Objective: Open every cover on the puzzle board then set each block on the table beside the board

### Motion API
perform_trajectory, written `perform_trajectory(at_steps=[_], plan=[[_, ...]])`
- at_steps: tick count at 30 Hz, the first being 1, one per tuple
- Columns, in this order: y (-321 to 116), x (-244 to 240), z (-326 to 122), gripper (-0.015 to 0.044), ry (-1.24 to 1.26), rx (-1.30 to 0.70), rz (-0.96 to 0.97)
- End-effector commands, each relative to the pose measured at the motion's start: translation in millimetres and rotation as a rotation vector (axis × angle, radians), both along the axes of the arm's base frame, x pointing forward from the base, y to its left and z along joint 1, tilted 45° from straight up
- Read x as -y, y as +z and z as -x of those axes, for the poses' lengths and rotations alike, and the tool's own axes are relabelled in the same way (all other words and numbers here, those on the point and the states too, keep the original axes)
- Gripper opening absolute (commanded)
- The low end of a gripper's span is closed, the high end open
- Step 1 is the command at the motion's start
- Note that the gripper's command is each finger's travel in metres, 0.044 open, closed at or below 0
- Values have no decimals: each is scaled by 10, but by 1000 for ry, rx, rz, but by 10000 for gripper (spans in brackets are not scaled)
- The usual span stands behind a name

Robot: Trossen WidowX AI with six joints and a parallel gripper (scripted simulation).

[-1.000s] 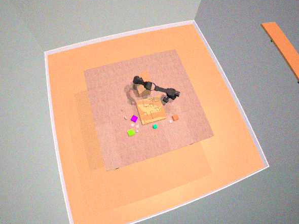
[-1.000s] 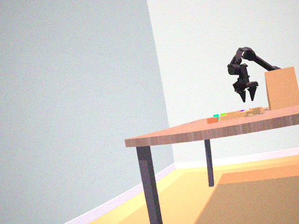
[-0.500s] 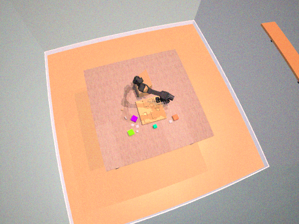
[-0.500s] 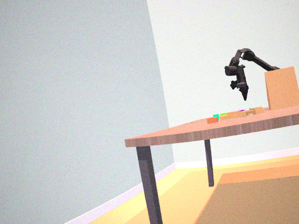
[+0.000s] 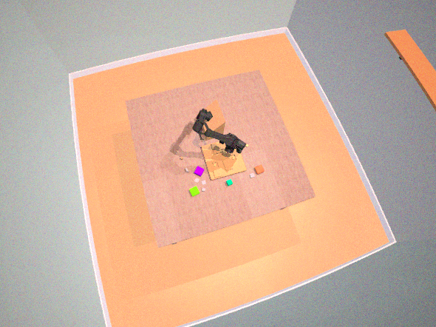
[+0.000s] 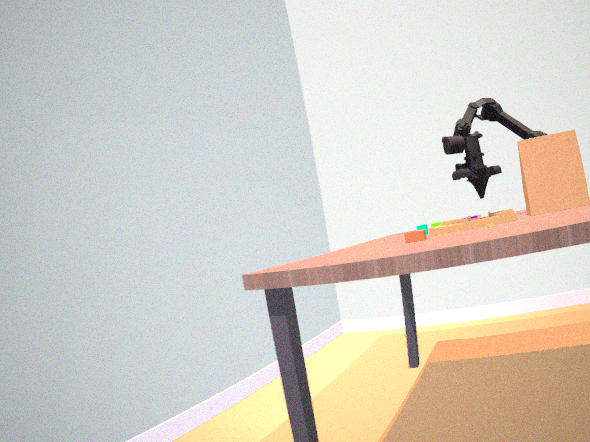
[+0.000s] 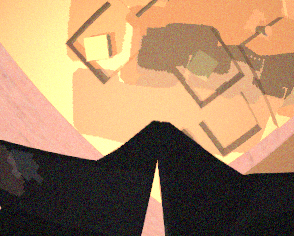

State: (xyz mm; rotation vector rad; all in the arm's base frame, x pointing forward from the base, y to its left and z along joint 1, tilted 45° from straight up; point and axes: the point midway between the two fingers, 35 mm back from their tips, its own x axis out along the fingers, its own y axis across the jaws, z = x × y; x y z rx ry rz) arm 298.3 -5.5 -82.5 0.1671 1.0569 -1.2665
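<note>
Hovering over puzzle bd w/ gripper pressed tog., pinching nothing. Top view, rel. to bd: see orange blk approx. 3 o'clock, teal blk 6, green blk 7, purple blk 8.

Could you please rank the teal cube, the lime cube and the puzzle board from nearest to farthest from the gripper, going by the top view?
1. Puzzle board, beneath the gripper.
2. Teal cube, just below the board in the picture.
3. Lime cube, farther out, lower left.
</note>
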Motion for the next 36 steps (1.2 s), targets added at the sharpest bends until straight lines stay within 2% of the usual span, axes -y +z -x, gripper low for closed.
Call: perform_trajectory(at_steps=[1,6,21,25,36], plan=[[133,175,85,0,-149,140,25],[247,320,166,0,-283,268,47],[36,532,172,0,-260,246,44],[12,558,175,0,-72,62,24],[-80,662,184,0,669,-663,-58]])
